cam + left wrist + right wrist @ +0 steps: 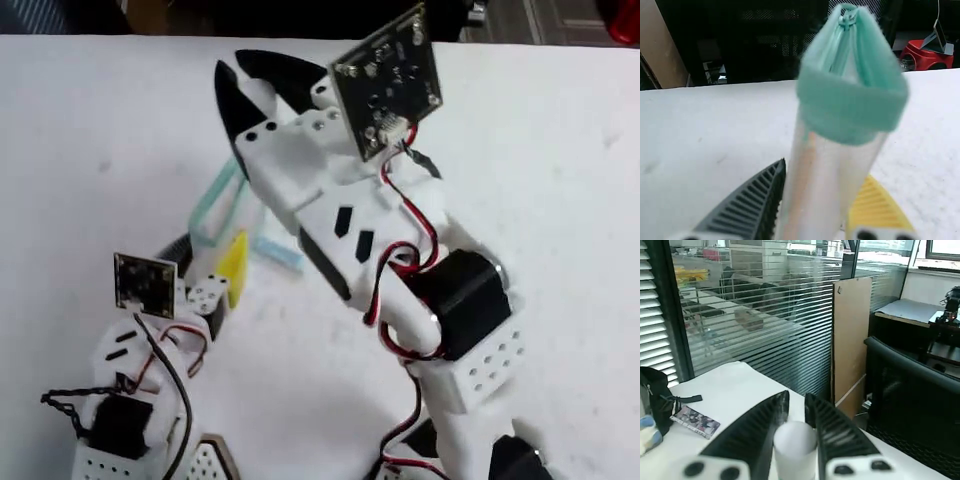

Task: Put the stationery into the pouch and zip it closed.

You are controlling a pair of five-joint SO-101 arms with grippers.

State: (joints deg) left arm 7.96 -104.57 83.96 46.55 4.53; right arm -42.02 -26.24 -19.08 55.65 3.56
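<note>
Pouch (pixel 842 125) in the left hand (pixel 825 170), white cylinder (pixel 795 442) in the right hand (pixel 796 394).

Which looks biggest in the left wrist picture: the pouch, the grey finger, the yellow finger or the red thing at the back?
1. Pouch
2. Grey finger
3. Yellow finger, nearly the same as the grey one
4. Red thing, but it is far away, so its real size is unsure
</note>
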